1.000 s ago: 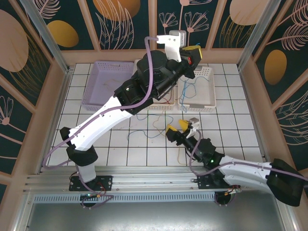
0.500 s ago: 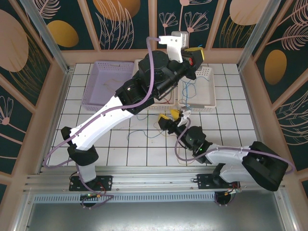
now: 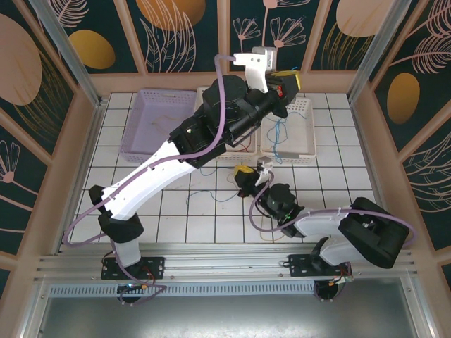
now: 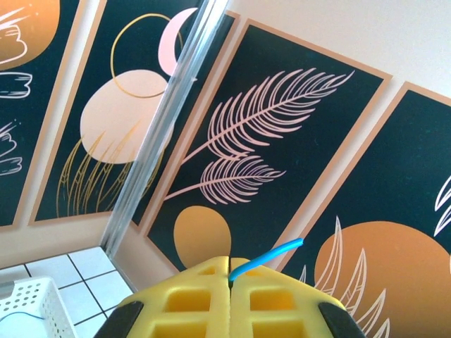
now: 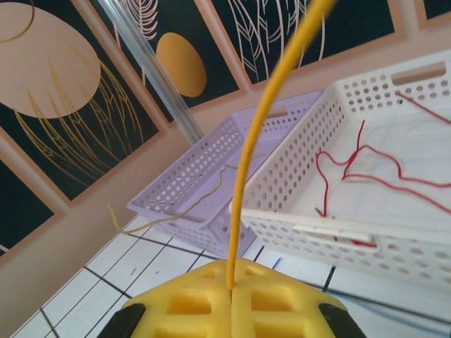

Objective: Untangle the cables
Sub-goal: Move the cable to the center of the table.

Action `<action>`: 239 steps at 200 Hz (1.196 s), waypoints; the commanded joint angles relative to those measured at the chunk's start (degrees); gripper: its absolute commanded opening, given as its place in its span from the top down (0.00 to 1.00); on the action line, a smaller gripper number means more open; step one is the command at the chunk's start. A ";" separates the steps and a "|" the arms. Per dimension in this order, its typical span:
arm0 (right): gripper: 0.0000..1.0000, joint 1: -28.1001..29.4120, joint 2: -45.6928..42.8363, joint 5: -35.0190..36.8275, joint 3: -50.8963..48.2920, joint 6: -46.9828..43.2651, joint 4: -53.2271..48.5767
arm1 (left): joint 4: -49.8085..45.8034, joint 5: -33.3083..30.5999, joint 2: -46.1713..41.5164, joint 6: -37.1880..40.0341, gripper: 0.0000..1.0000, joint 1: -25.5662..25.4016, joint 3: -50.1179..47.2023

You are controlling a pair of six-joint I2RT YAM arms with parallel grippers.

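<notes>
The left gripper (image 4: 230,276) is clamping its yellow fingertips tight on the blue cable (image 4: 271,255), whose short free end is poking out up and to the right past the tips. From above, the rest of that cable is hanging straight down from the raised gripper, its long axis running far to near, and is trailing into the right white basket (image 3: 309,127) at the far right of the table. The right gripper (image 5: 231,285) is pinching the yellow cable (image 5: 257,141) between closed fingertips. The cable is rising almost upright from the tips and bending to the right as it is leaving the top of the wrist view. This gripper is sitting low over the white tiled table (image 3: 197,220), just near of the baskets. Beyond it, the middle white basket (image 5: 296,176) is holding the red cable (image 5: 366,169), which is lying in loose loops on its floor. The purple basket (image 5: 211,176) is standing just left of it, with a thin ochre wire (image 5: 169,220) draping over its near rim. A loose blue strand (image 3: 211,171) is lying on the tiles. The left arm (image 3: 165,165) is stretching diagonally across the table, covering much of the middle basket from above. Dark panels with leaf and circle patterns are walling the table in.
</notes>
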 commanded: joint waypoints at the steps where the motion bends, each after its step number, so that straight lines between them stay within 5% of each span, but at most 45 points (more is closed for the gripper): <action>1: 1.00 2.78 0.24 4.92 -4.26 3.60 0.62 | 3.01 0.16 -0.51 2.84 1.00 0.08 3.56; 40: 1.00 8.28 3.56 13.02 -11.66 9.55 3.07 | 2.05 1.75 6.24 5.77 1.00 0.77 15.03; 64: 1.00 10.85 -1.90 16.90 -14.63 10.57 0.37 | 4.17 4.58 7.97 5.20 1.00 2.40 15.75; 114: 1.00 13.40 -37.24 22.51 -17.61 8.05 -24.33 | 11.61 11.89 13.70 7.11 1.00 5.02 15.44; 146: 1.00 13.74 -61.28 18.14 -19.58 6.41 -41.14 | 18.34 14.64 19.21 6.90 1.00 7.23 15.80; 171: 1.00 14.86 -71.73 16.27 -19.85 7.03 -51.55 | 23.23 16.03 24.83 4.92 1.00 10.17 17.46; 239: 1.00 19.84 -75.12 20.23 -15.98 1.70 -56.52 | 31.26 17.93 39.83 -3.40 1.00 16.71 21.20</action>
